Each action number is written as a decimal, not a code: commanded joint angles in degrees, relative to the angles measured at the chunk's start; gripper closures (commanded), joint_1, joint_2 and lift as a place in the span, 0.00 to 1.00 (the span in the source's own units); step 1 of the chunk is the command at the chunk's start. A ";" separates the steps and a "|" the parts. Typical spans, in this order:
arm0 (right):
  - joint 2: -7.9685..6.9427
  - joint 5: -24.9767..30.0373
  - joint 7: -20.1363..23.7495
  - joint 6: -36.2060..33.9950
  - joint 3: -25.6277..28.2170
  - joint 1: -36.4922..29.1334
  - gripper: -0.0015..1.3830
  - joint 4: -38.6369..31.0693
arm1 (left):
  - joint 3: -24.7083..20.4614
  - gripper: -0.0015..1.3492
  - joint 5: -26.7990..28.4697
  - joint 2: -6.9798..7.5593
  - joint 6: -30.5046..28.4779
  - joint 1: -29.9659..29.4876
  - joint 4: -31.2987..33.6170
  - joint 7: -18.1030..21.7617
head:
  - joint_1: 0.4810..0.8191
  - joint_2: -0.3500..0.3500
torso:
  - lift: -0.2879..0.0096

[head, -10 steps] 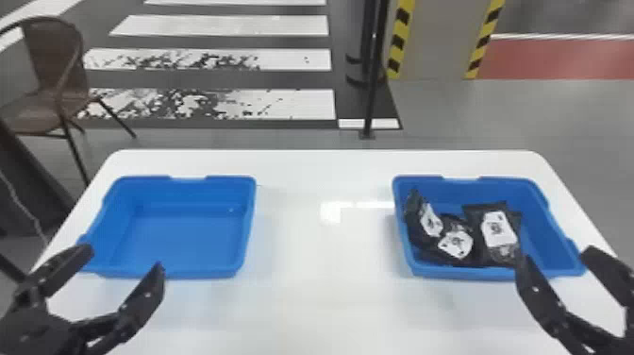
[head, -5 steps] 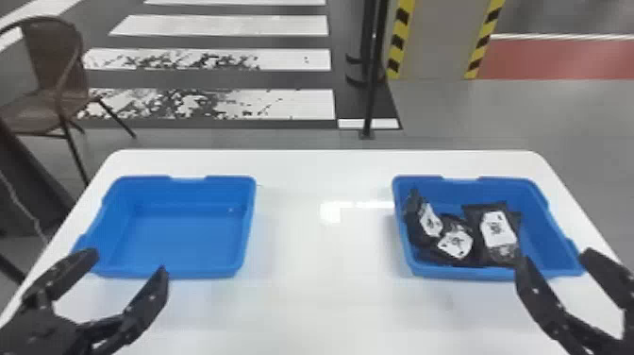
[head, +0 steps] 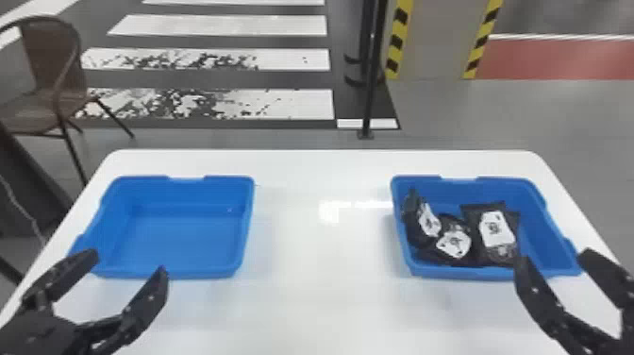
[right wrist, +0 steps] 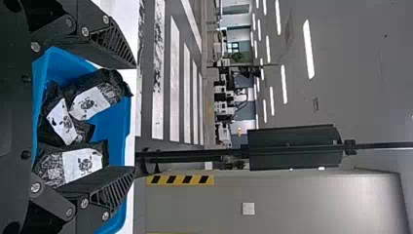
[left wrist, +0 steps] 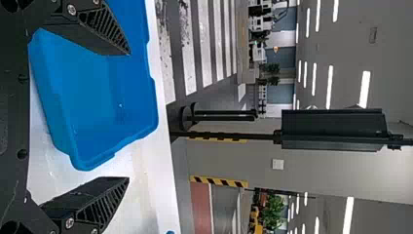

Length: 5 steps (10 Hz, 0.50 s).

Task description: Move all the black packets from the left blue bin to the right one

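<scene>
The left gripper stands open at the near left of the left blue bin, with nothing between its fingers. That bin holds no packets. In the right blue bin lie three black packets with white labels: one leaning on the left wall, one beside it and one further right. At this bin's near right corner the right gripper is open and holds nothing. In the left wrist view, the left gripper has the left bin beyond it; in the right wrist view, the right gripper faces the packets.
Both bins stand on a white table, a wide stretch of tabletop between them. Beyond its far edge are a black pole on the floor and a brown chair at the back left.
The left gripper has barely moved, staying open. The right arm and the packets have kept their places.
</scene>
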<state>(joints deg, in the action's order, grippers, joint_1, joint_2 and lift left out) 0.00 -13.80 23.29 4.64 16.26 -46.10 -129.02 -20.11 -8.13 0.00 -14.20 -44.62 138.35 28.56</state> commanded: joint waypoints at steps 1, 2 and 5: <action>-0.05 -0.14 0.00 0.00 0.08 0.12 0.22 0.00 | 0.11 0.09 -0.09 -0.15 -0.14 0.04 -0.05 0.00 | 0.63 0.50 | 0.50; -0.05 -0.14 0.00 0.00 -0.04 0.12 0.22 0.00 | 0.11 0.09 -0.09 -0.15 -0.29 0.04 -0.05 0.00 | 0.63 0.49 | 0.50; -0.05 -0.37 0.00 0.00 -0.04 0.12 0.22 0.00 | 0.11 0.09 -0.32 -0.15 -0.14 0.04 -0.05 0.00 | 0.63 0.49 | 0.50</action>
<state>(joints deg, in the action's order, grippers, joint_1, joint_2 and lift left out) 0.00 -14.12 23.28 4.64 16.26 -45.98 -129.01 -19.99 -8.38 0.00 -14.46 -44.57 138.30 28.56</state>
